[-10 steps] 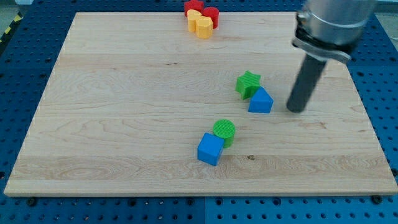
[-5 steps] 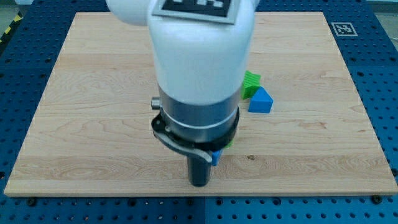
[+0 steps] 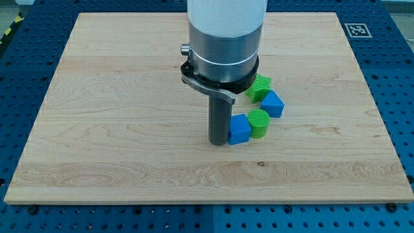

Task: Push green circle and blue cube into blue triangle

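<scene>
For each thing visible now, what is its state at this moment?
my tip: on the board, against the blue cube's left side.
blue cube: touching the green circle on its right.
green circle: just below-left of the blue triangle, about touching it.
blue triangle: against the green star.
green star: partly hidden by the arm.

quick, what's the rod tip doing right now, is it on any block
My tip: no gripper, holds nothing; it sits against the blue cube on the view's left, with the green circle just beyond.
</scene>
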Controlling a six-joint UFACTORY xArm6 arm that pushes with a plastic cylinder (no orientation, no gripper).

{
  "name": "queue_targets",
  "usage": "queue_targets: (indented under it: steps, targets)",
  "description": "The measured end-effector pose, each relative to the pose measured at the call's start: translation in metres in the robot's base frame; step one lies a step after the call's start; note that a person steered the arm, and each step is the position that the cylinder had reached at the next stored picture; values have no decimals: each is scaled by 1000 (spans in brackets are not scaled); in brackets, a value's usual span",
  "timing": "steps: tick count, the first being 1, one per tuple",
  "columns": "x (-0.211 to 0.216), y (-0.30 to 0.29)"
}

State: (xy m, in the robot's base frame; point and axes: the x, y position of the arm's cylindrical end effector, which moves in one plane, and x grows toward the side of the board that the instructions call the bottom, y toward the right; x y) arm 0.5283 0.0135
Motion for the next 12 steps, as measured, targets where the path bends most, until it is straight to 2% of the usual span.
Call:
queue_targets:
  steps: [3,6,10,12]
  targets:
    - [-19,0]
    - [16,-1]
    - [-1,-32]
    - [-1,21]
